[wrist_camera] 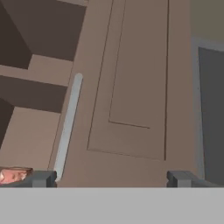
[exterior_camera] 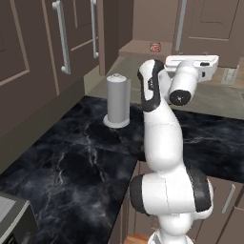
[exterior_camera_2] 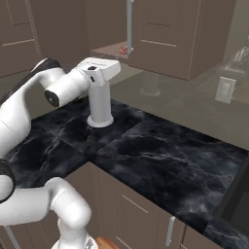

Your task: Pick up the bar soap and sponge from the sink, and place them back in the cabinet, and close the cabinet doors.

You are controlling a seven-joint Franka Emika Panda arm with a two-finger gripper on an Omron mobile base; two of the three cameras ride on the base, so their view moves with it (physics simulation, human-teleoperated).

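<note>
My gripper (wrist_camera: 111,178) is open with nothing between its widely spread fingertips, and it faces the cabinet from close by. In the hand view one brown cabinet door (wrist_camera: 131,87) with a silver bar handle (wrist_camera: 68,127) stands closed beside bare shelves (wrist_camera: 30,131). The orange-pink bar soap (wrist_camera: 13,175) lies on the lower shelf, just left of my left fingertip. From the base views the bar soap (exterior_camera: 155,46) (exterior_camera_2: 124,49) rests on the cabinet floor beyond my raised hand (exterior_camera: 193,62) (exterior_camera_2: 99,68). The sponge is out of view. A dark edge, seemingly the sink (exterior_camera_2: 239,199), shows at the right.
A grey paper towel roll (exterior_camera: 117,100) (exterior_camera_2: 100,104) stands on the black marble counter (exterior_camera: 71,162) below my hand. Closed brown doors with bar handles (exterior_camera: 62,38) line the left wall. A wall socket (exterior_camera_2: 224,90) sits on the backsplash. A grey-framed dark pane (wrist_camera: 212,113) borders the closed door.
</note>
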